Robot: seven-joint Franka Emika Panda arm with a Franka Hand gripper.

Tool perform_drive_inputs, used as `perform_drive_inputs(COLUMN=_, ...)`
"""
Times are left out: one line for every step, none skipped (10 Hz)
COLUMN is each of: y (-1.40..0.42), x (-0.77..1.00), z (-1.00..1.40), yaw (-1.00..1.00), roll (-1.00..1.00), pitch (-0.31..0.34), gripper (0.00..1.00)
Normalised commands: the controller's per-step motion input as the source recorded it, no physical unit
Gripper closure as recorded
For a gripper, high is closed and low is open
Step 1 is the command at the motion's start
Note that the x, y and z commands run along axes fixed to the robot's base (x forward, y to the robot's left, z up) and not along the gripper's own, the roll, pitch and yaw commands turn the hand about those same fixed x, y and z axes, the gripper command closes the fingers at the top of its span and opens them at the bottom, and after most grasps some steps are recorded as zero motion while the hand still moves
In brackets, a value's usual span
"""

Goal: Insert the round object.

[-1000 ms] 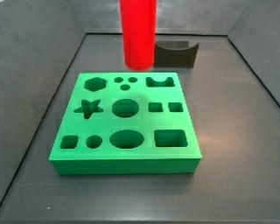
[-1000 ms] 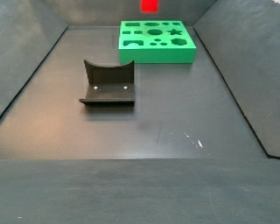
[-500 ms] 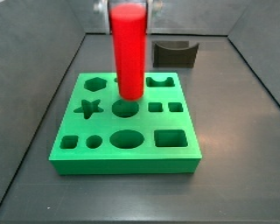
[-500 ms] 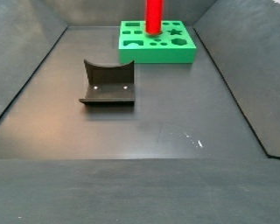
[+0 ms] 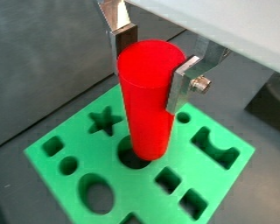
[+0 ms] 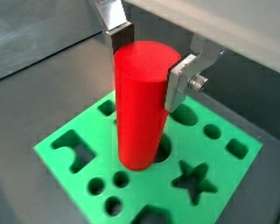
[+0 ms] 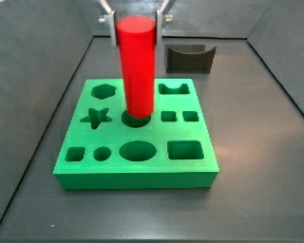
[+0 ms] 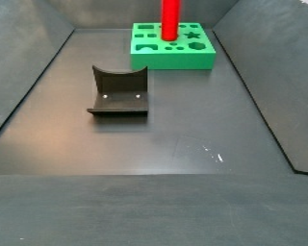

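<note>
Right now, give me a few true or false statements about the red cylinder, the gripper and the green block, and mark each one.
1. The gripper is shut on the red cylinder near its top. True.
2. The red cylinder lies flat on the green block. False: it stands upright, its lower end at the round hole in the block's middle.
3. The star-shaped hole is empty. True.
4. The fixture sits on top of the green block. False: it stands on the floor, apart from the block.

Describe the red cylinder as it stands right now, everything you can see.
The round object is a smooth, bright red cylinder, plastic by its look, with a flat top. It stands upright, the gripper clamped on its upper end. Its lower end sits at the middle round hole of the green block; depth inside is hidden.
</note>
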Motion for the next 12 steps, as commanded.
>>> perform_drive_inputs(y=-0.21, x=-0.13, z=0.0, yaw=0.0, roll=-0.46, pitch=-0.021, gripper=1.0)
perform_drive_inputs(y=-0.11, x=-0.16, z=0.0, yaw=0.0, roll=-0.5, pitch=-0.019, gripper=1.0)
perform_drive_inputs(y=-0.03, x=-0.13, z=-0.04, yaw=0.01, roll=-0.5, pitch=-0.006, gripper=1.0)
perform_drive_inputs(y=0.0, x=-0.03, z=-0.25, yaw=0.0, roll=-0.43, pitch=0.0, gripper=1.0)
perform_drive_inputs(y=0.0, x=0.09, z=-0.35, yaw=0.0, roll=-0.15, pitch=0.0, gripper=1.0)
perform_drive_inputs(y=0.0, x=0.3, z=-0.33, yaw=-0.04, roll=0.0, pitch=0.029, gripper=1.0)
perform_drive_inputs(y=0.03, x=0.26, z=-0.36, yaw=-0.05, roll=0.1, pitch=0.043, gripper=1.0)
perform_drive_inputs(y=0.04, x=0.22, z=-0.39, yaw=-0.03, roll=0.18, pitch=0.05, gripper=1.0)
perform_drive_inputs(y=0.06, x=0.22, z=-0.37, yaw=0.0, roll=0.24, pitch=0.061, gripper=1.0)
perform_drive_inputs(y=0.03, x=0.11, z=-0.4, yaw=0.0, roll=0.23, pitch=0.026, gripper=1.0)
perform_drive_inputs(y=0.0, x=0.04, z=-0.43, yaw=0.0, roll=0.17, pitch=0.0, gripper=1.0)
perform_drive_inputs(y=0.0, x=0.01, z=-0.43, yaw=0.0, roll=0.14, pitch=0.0, gripper=1.0)
